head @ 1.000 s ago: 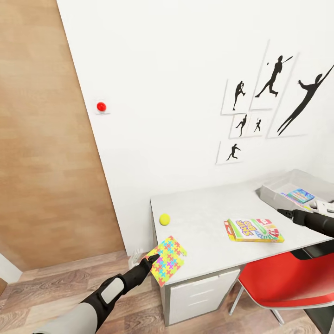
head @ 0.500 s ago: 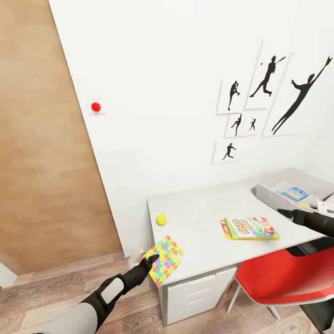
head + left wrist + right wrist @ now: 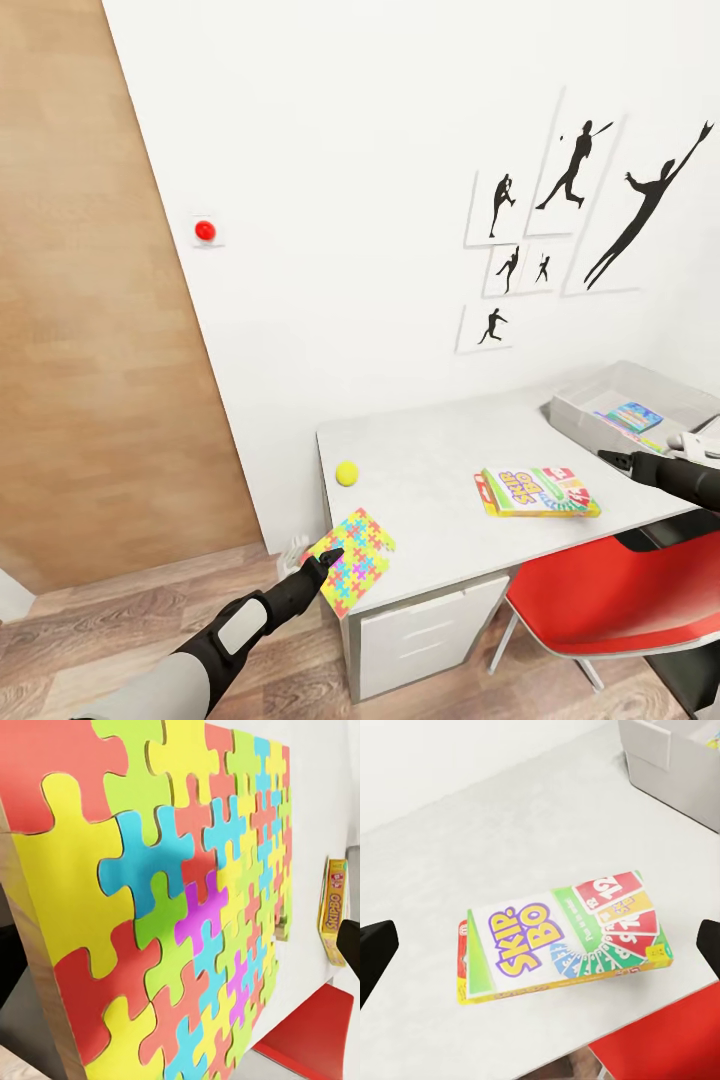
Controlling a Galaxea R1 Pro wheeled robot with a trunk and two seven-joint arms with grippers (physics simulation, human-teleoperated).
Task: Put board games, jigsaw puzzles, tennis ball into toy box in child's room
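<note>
A multicoloured jigsaw puzzle (image 3: 356, 556) lies on the white table's near left corner (image 3: 420, 520), overhanging the edge. My left gripper (image 3: 328, 560) is at its overhanging edge, and the puzzle face (image 3: 187, 907) looms close. A dark fingertip (image 3: 354, 949) at the frame's edge suggests open jaws. A yellow tennis ball (image 3: 347, 473) rests behind the puzzle. The Skip-Bo board game (image 3: 537, 492) lies mid-table. My right gripper (image 3: 612, 459) hovers open to its right, fingers (image 3: 375, 952) spread wide before the box (image 3: 562, 937). The grey toy box (image 3: 600, 400) at far right holds colourful items.
A red chair (image 3: 610, 600) is tucked under the table's right side, below my right arm. White drawers (image 3: 430, 630) sit under the table. A wooden door panel (image 3: 90, 350) and wood floor (image 3: 130, 620) lie to the left. The wall carries black silhouette pictures (image 3: 570, 200).
The view has shifted slightly since a second ago, so the camera moved. The puzzle, ball and game keep their places, while both grippers have moved slightly right relative to the table.
</note>
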